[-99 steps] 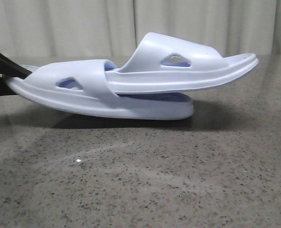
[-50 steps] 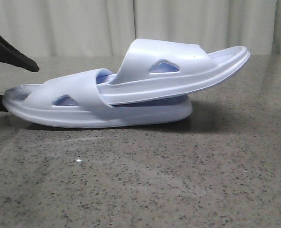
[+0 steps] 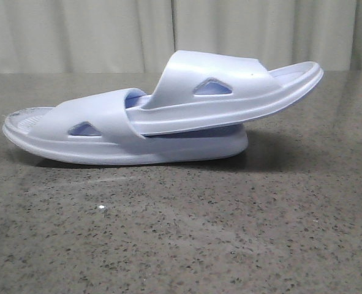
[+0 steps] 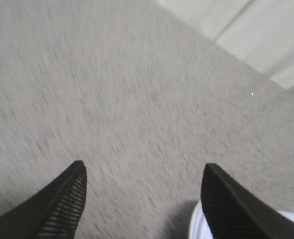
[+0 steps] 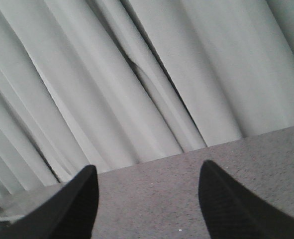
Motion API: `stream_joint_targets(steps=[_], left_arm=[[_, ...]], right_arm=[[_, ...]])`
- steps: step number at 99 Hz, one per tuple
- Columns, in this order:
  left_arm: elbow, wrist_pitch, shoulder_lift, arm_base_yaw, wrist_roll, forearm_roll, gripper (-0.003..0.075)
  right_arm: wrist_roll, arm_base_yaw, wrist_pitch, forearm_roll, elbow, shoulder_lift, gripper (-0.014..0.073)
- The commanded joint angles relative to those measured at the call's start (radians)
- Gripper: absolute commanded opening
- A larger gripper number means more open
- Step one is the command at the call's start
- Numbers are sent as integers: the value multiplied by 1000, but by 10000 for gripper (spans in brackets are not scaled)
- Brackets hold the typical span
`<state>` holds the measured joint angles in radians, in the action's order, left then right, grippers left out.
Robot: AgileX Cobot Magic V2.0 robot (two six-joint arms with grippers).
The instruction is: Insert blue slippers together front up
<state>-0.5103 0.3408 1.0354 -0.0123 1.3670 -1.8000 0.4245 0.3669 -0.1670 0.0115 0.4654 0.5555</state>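
With the slippers [image 3: 162, 116] nested on the bench [image 3: 181, 233], one wedged under the other's strap, and both the left end effector [image 4: 144, 199] and right end effector [image 5: 147, 199] spread wide and empty, lift clear without nudging the pair.

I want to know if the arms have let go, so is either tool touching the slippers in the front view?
No: in the front view the nested blue slippers rest alone on the table, and no tool appears in that picture.
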Motion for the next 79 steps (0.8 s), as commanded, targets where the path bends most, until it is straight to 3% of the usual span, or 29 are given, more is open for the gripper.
stream_joint_targets(steps=[1, 11, 23, 42, 79], left_arm=[[-32, 20, -84, 12, 142, -60, 436], [-32, 25, -160, 12, 242, -60, 436], [-32, 25, -253, 12, 260, -43, 436], [16, 17, -417, 12, 260, 3, 436], [223, -41, -738, 12, 257, 10, 436]], right_arm=[[-158, -9, -46, 13, 27, -2, 384], [-330, -29, 20, 13, 27, -2, 384], [-425, -84, 59, 14, 27, -2, 384], [-459, -177, 96, 44, 27, -23, 384], [-459, -180, 369, 139, 27, -289, 384]])
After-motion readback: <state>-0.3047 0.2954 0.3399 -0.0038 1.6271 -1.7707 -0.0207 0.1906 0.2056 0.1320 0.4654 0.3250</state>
